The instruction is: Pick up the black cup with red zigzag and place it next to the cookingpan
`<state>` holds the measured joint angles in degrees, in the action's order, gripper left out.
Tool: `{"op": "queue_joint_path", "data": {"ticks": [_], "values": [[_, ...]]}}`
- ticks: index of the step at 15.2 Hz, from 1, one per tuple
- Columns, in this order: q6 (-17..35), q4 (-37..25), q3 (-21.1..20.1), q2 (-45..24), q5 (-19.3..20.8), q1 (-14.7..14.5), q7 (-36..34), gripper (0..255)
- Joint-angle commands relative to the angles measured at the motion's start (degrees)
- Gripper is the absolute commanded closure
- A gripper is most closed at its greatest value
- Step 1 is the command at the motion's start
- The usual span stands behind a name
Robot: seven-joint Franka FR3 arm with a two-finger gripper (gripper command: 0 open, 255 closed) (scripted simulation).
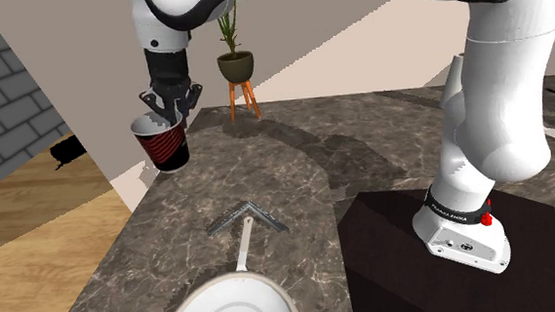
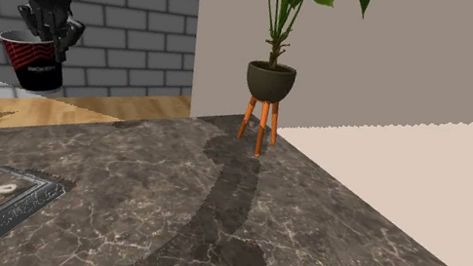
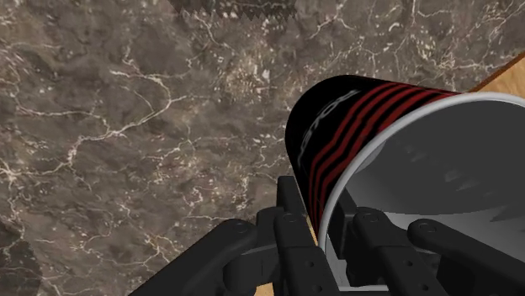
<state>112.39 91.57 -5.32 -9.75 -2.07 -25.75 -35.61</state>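
The black cup with red zigzag bands [image 1: 165, 143] hangs in the air above the marble counter's left edge in the shoulder view. My gripper [image 1: 169, 112] is shut on its rim from above. In the second exterior view the cup [image 2: 34, 63] is at the upper left under the gripper [image 2: 48, 34]. In the wrist view the cup [image 3: 353, 126] is clasped by its rim, one finger [image 3: 294, 214] outside the wall and the other inside, its grey interior open to the camera. The white pan [image 1: 233, 307] lies at the shoulder view's bottom edge, its handle pointing away from the camera.
A grey angle bracket [image 1: 247, 218] lies on the dark marble counter [image 1: 306, 168] just beyond the pan's handle. A potted plant on an orange stand [image 1: 237, 69] is on the counter, near its far edge. The dark stand [image 1: 447, 258] holds the arm's base. Wooden floor lies left of the counter.
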Motion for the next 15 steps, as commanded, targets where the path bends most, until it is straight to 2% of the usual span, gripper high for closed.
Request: {"op": "queue_joint_path", "data": {"ticks": [1, 9, 12, 15], "values": [[-0.5, -2.4, -0.9, -1.8, 0.9, -1.6, -2.8, 255], [-5.0, -18.0, -3.4, -12.8, 4.9, -8.6, -12.4, 255], [-8.2, -26.8, -3.9, -18.5, 6.6, -11.7, -15.6, 255], [-13.0, -39.3, -4.0, -26.3, 8.2, -15.3, -18.2, 255]]}}
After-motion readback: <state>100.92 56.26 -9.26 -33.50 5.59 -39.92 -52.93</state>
